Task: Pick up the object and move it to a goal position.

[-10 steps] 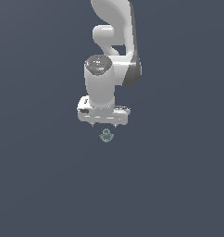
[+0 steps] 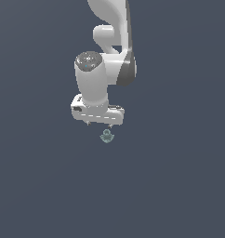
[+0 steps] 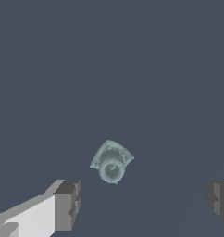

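I have the object (image 3: 111, 162) in sight on my wrist feed: a small pale teal-grey lump with a rounded ring or collar at one end and a flatter, squarish flange behind it. It sits free, touching neither finger. It lies ahead of the fingertips rather than level with them, and it is nearer the finger (image 3: 66, 205) with the white body behind it than the other finger (image 3: 219, 200), which only shows at the edge of the feed. So it is off-centre in the gap, towards the first finger, and short of being enclosed.

The two dark grey pads stand far apart, with a wide stretch of bare background between them, much wider than the object. I read the gripper (image 3: 142, 203) as spread wide and holding nothing.

On the exterior view the object (image 2: 106, 136) appears as a tiny teal speck just below the white gripper (image 2: 99, 124), slightly towards the exterior view's right of its middle and close under the short finger stubs. I can tell from this view that there is a gap between the fingertips and the object, though the object is so small there. The hand hangs from the white arm (image 2: 109, 51), which comes down from the top of the frame with its wrist pointing down.

Everything around is plain dark blue-grey (image 2: 179, 176), with no visible edge or surface line.
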Robot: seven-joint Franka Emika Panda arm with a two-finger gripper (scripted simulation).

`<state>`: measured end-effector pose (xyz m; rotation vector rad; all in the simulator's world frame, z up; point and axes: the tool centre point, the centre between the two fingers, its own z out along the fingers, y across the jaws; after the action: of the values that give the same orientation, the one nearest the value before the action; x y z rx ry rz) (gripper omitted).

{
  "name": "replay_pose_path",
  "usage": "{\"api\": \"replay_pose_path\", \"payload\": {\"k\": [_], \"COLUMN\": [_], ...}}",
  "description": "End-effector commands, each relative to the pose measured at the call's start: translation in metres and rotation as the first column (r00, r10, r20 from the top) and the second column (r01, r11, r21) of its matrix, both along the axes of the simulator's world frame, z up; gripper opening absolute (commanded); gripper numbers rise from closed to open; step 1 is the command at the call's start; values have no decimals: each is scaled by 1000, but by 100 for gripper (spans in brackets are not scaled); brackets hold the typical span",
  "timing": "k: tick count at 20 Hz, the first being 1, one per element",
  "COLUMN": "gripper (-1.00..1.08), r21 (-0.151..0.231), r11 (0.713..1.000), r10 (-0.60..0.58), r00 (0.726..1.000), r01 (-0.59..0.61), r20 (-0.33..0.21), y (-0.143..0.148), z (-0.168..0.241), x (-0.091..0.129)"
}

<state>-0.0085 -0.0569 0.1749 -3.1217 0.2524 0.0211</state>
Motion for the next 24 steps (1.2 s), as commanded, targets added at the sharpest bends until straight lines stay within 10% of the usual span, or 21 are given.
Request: {"api": "replay_pose_path", "payload": {"k": [1, 24], "gripper": [100, 100], "r21": [3, 0], "r11": [1000, 949], "r10": [-13, -315], "r00": [1000, 949], "r01": [13, 315], "r20": [4, 4], "y": [-5, 15], "z": [2, -47], "x": [0, -14]}}
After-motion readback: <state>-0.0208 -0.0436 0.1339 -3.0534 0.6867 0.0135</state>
